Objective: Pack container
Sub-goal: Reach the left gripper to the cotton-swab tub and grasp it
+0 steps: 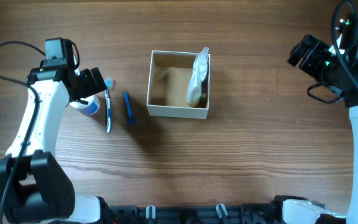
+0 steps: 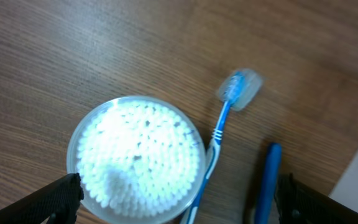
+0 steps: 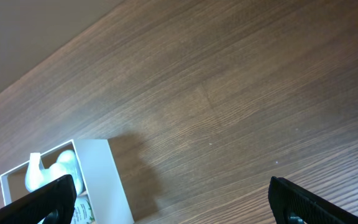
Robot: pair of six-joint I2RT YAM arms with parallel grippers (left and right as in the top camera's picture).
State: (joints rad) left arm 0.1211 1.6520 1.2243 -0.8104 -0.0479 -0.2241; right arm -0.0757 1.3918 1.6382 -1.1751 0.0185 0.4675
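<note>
Hovering spread wide above the round jar (image 2: 135,158), the left claw (image 2: 179,198) grips nothing. The right claw (image 3: 173,200) gapes too, well apart from the container (image 1: 176,111).

Left gripper (image 1: 91,81) is held at the far left, right gripper (image 1: 303,53) at the far right; both jaws are spread wide.

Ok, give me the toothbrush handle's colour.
The toothbrush is blue with white striping; left wrist view shows it best.

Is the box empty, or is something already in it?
Not empty: the container holds one clear-wrapped white item along the right wall in the overhead view; the remaining floor is bare.
</note>
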